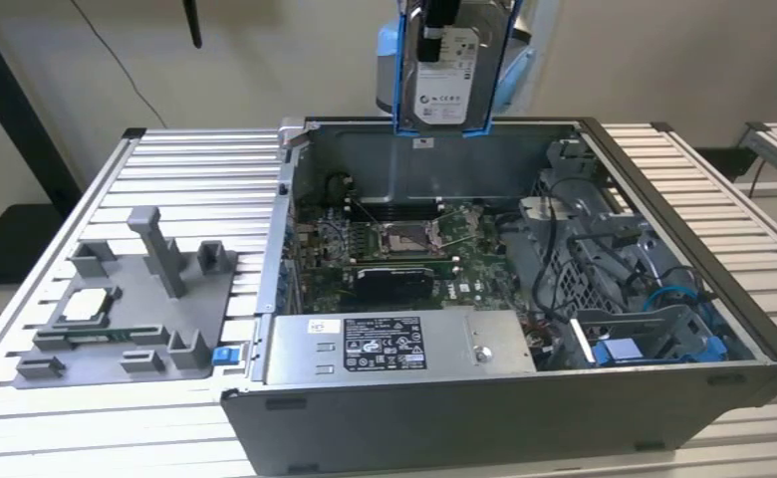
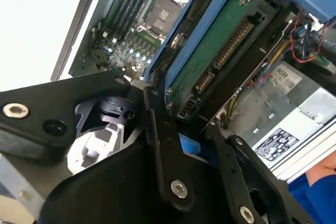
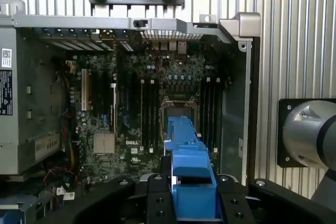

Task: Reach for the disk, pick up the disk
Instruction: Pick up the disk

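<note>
The disk [image 1: 444,92] hangs upright above the back wall of the open computer case [image 1: 495,423]. Its silver face with the white label is turned toward the exterior camera, and blue bracket rails run down both sides. My gripper [image 1: 438,42] comes down from above and is shut on the disk's upper part. In the second wrist view the disk [image 2: 210,51] shows its green circuit board and connector, clamped between the black fingers [image 2: 157,124]. In the first wrist view the disk's blue bracket edge [image 3: 186,150] rises from the gripper [image 3: 191,195], high over the motherboard [image 3: 131,108].
Inside the case lie the motherboard [image 1: 388,244], a grey power supply with a white sticker [image 1: 388,344] and a blue-and-grey drive bay with cables [image 1: 654,319]. A grey fixture [image 1: 136,299] holding a small square chip [image 1: 86,304] stands on the slatted table [image 1: 189,169] at the exterior view's left.
</note>
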Robot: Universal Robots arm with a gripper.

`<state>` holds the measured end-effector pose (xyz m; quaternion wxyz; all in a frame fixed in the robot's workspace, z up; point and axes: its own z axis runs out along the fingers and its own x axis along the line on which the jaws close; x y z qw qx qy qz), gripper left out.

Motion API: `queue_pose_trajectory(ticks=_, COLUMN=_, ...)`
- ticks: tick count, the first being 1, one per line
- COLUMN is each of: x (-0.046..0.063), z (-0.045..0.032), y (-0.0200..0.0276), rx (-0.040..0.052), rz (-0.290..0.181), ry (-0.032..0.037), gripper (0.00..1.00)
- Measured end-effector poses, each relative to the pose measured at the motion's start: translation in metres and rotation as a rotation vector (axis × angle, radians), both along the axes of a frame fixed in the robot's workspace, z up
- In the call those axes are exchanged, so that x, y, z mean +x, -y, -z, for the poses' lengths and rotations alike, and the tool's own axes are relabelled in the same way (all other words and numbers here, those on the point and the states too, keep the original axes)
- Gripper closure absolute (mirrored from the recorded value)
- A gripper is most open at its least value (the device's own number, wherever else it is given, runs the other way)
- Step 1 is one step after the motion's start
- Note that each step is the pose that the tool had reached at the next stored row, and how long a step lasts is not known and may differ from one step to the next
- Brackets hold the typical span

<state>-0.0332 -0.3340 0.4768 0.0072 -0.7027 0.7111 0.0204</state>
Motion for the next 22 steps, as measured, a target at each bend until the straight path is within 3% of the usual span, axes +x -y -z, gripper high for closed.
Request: queue_pose_trajectory(ticks=22, x=0.101, z=0.0002, y=0.0034, rx=0.0000, rz=0.000, ry=-0.0017, gripper=1.00)
